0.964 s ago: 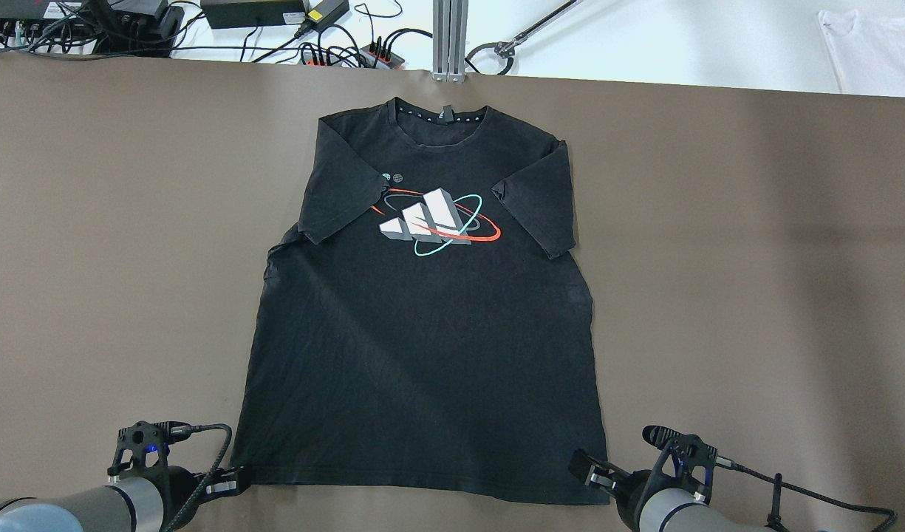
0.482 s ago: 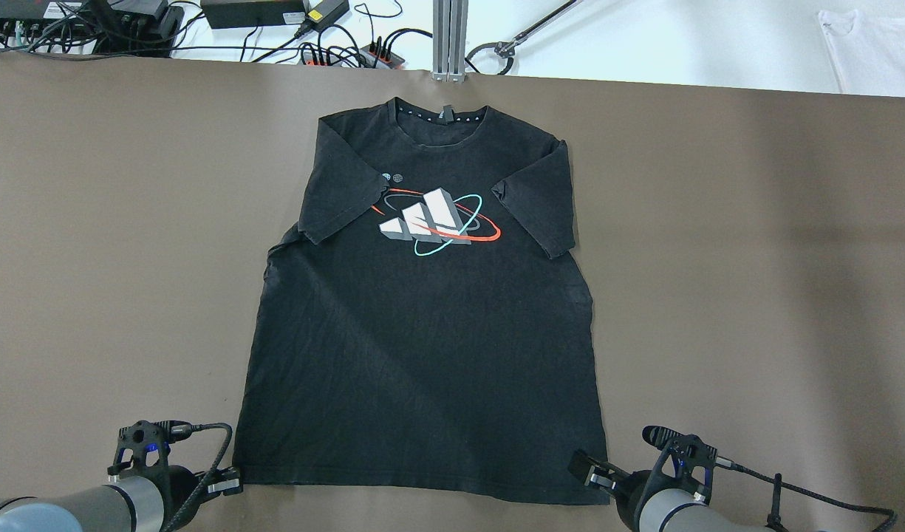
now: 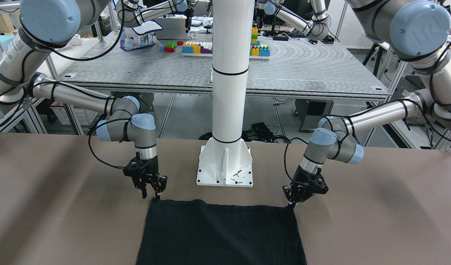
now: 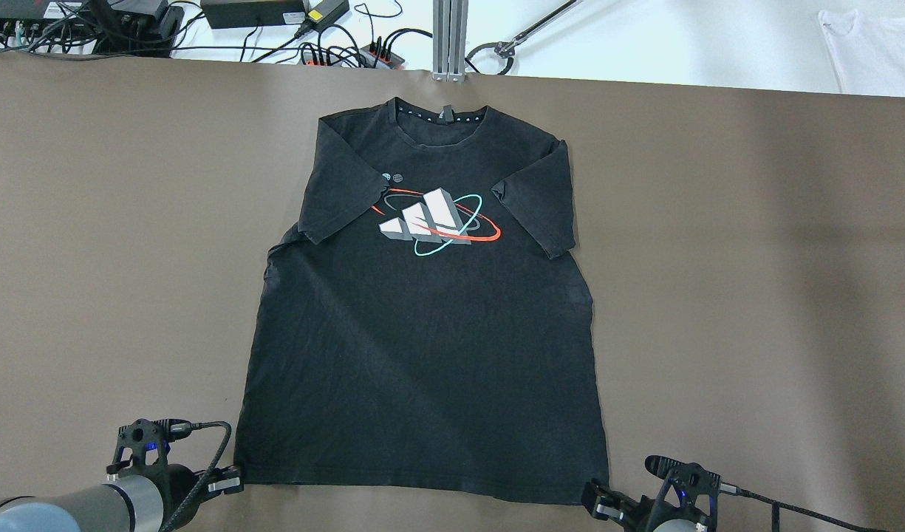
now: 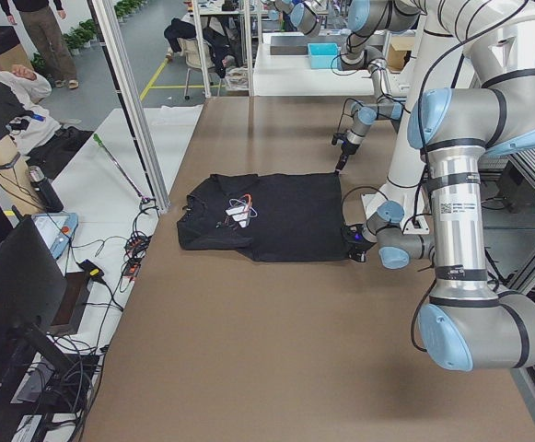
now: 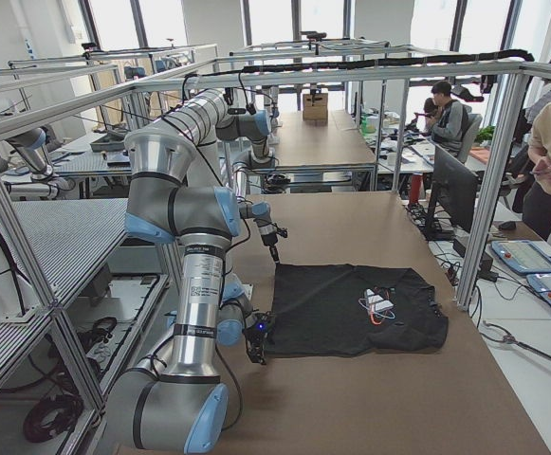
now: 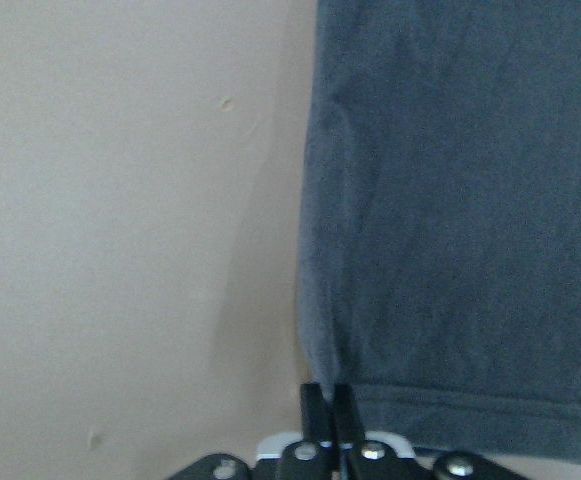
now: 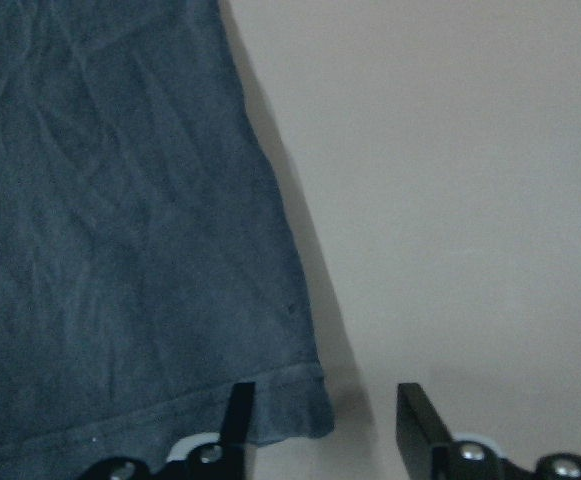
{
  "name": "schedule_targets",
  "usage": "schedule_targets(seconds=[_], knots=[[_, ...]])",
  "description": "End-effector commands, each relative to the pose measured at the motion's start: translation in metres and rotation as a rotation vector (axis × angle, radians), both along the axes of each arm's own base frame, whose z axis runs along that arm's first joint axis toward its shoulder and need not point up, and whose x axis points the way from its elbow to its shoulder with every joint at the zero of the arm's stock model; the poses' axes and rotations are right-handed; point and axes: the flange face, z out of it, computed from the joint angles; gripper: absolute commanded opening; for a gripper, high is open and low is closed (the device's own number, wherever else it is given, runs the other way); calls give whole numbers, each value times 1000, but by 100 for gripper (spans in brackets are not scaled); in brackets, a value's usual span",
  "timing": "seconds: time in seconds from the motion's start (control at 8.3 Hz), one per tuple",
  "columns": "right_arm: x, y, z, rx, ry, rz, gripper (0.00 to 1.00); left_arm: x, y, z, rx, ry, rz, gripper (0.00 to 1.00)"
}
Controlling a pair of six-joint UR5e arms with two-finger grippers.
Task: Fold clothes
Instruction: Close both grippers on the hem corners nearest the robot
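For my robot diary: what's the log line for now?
task: fold shirt | shirt: flat | left gripper: shut at hem corner | right gripper: open at other hem corner

On either side of the white pole (image 3: 231,73), the left arm (image 3: 376,114) and right arm (image 3: 74,96) are silver tubes with pale blue joint caps and black seam rings. Black cables loop down to the black left gripper (image 3: 292,203) and right gripper (image 3: 150,195).

Robotics lab, robot arms (image 6: 175,180), aluminium-framed benches (image 3: 302,70)
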Motion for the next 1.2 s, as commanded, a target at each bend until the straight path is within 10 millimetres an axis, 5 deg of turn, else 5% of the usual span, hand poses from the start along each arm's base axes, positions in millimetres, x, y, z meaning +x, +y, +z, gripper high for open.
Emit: schedule_targets(seconds=[0.0,0.48,0.72,0.96,1.08], knots=[[-5,11,-4,4,-5,-21,40,0,0,0,0,0,0,0],[-10,11,4,8,15,-27,46,0,0,1,0,-1,0,0],[-11,11,4,7,15,-28,33,0,0,1,0,-1,0,0],[-10,10,3,7,11,-24,0,0,-1,-1,0,3,-1,0],[-8,9,0,8,5,-20,0,-3,-1,-5,0,11,0,0]])
